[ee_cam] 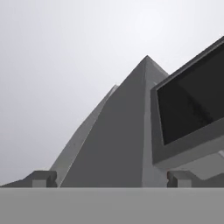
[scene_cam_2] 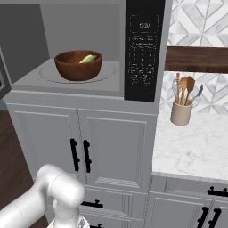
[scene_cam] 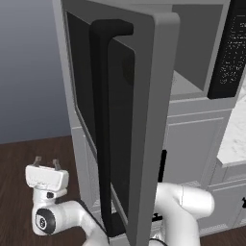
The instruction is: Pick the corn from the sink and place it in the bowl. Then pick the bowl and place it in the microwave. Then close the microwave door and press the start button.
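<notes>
The reddish-brown bowl (scene_cam_2: 71, 69) stands on the floor of the microwave (scene_cam_2: 84, 26), with the corn (scene_cam_2: 88, 59) lying inside it. The microwave door (scene_cam: 120, 115) is swung wide open, its long black handle (scene_cam: 102, 125) facing outward. My gripper (scene_cam: 46, 162) is low to the left of the door, well apart from it, pointing upward. It is open with nothing between its fingers. In the hand view the gripper (ee_cam: 111, 179) looks up at the door (ee_cam: 188, 109) from below. The black control panel (scene_cam_2: 144, 49) sits right of the cavity. The sink is out of view.
Grey cabinet doors (scene_cam_2: 111, 142) with black handles stand below the microwave. A marble counter (scene_cam_2: 191, 151) to the right carries a beige utensil holder (scene_cam_2: 181, 113). A dark wood floor (scene_cam: 14, 163) lies to the left of the door.
</notes>
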### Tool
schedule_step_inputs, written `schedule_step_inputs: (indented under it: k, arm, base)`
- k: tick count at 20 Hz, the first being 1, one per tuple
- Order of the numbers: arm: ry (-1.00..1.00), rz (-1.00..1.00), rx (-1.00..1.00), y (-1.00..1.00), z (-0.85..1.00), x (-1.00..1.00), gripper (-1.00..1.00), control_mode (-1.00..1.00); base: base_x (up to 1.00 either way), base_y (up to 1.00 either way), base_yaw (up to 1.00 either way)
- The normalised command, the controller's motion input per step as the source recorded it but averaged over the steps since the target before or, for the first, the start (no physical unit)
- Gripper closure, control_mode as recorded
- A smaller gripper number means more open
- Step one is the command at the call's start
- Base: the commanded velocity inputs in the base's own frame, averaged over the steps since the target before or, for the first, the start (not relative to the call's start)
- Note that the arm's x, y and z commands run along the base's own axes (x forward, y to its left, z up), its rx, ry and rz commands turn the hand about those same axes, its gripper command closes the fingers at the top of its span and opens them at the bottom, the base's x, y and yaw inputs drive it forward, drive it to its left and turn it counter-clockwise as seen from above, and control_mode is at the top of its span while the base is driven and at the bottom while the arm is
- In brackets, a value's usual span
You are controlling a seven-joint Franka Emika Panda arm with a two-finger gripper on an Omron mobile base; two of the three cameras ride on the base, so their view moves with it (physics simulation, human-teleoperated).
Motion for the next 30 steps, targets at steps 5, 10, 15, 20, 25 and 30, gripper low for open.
schedule_step_inputs:
  k: [5,10,15,20,25,30]
  arm:
    - [0.00,-0.09,0.00,0.08,0.72,-0.21,-1.00,-1.00]
    - [0.00,-0.13,0.05,-0.04,0.58,-0.32,-1.00,-1.00]
    - [-0.04,-0.05,0.14,-0.40,0.33,-0.49,-1.00,-1.00]
    - [-0.16,0.00,0.23,-0.70,0.00,-0.66,-1.00,-1.00]
    - [-0.11,0.00,0.32,-0.76,0.18,-0.57,-1.00,-1.00]
    - [-0.07,0.02,0.33,-0.94,0.36,-0.35,-1.00,-1.00]
  base:
    - [0.00,0.00,0.00]
    - [0.00,0.00,0.00]
    - [0.00,0.00,0.00]
    - [0.00,0.00,0.00]
    - [0.00,0.00,0.00]
    - [0.00,0.00,0.00]
